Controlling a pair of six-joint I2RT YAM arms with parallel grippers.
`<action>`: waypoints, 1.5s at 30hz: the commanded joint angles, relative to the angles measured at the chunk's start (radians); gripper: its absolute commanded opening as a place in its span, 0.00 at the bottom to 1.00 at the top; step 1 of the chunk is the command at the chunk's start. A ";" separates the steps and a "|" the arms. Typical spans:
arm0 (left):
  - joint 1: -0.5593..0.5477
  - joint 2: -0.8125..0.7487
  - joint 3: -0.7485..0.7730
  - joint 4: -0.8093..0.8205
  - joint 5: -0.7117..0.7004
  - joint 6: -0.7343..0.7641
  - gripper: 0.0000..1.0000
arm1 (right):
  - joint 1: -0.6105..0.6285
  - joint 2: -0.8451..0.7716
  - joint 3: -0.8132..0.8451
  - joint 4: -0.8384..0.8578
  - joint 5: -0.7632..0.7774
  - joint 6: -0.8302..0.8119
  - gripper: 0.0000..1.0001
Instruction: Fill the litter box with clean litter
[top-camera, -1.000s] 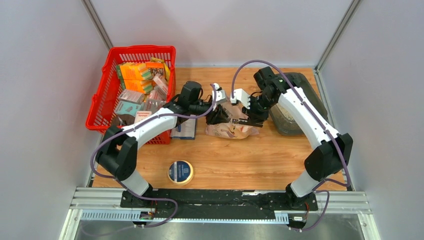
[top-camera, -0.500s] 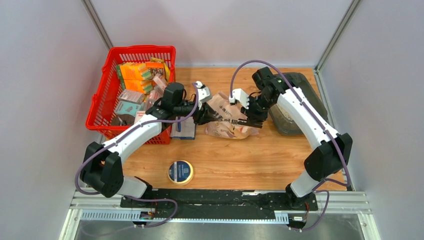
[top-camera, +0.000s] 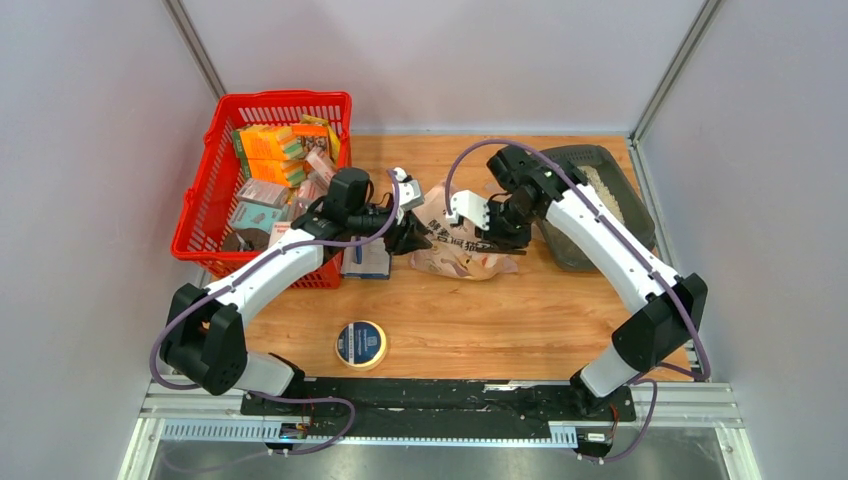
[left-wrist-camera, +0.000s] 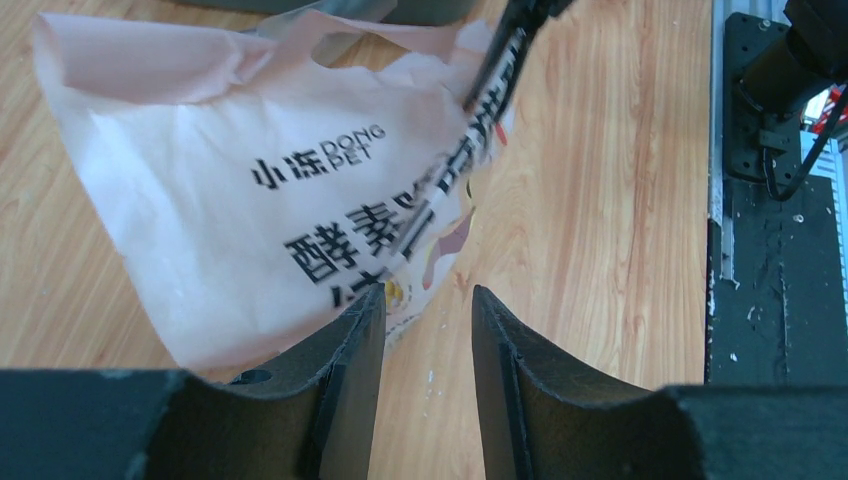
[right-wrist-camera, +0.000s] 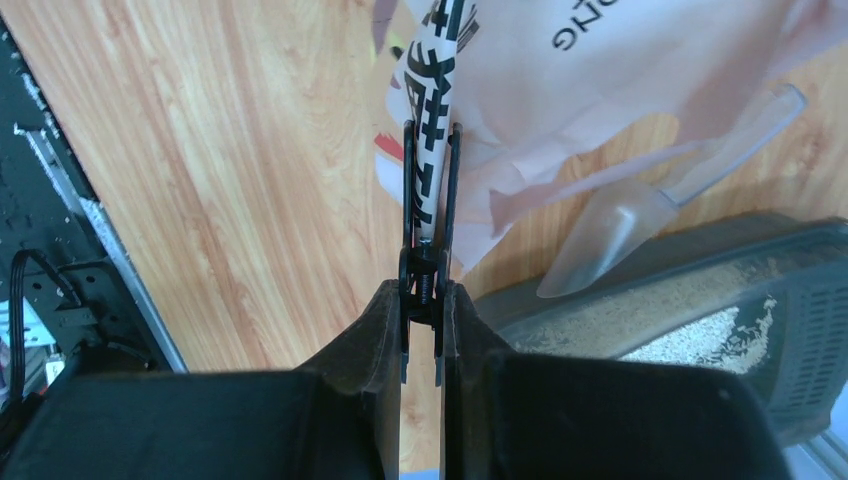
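The dark grey litter box stands at the far right of the table, with beige-white clean litter in it; both also show in the right wrist view, the box and the litter. The pale pink printed bag lies left of the box. My right gripper is shut on a thin black-and-white tool held above the bag. My left gripper is open at the bag's left edge, its jaws empty over bare wood. A clear plastic scoop lies between bag and box.
A red mesh basket full of packages stands at the far left. A blue-printed packet lies beside it. A roll of tape lies near the front. Grey walls close in both sides and the back.
My left gripper has drawn back leftward off the bag. My right arm has tilted left, uncovering more of the litter box.
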 joint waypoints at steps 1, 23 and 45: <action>0.020 -0.020 0.041 -0.040 0.034 0.066 0.45 | -0.026 0.016 0.106 -0.067 -0.015 0.058 0.00; 0.080 -0.012 0.032 -0.049 0.038 0.083 0.45 | 0.002 0.119 0.085 0.037 -0.225 0.167 0.00; 0.085 0.015 0.067 -0.080 0.029 0.072 0.45 | -0.012 0.050 -0.049 0.247 -0.138 0.230 0.36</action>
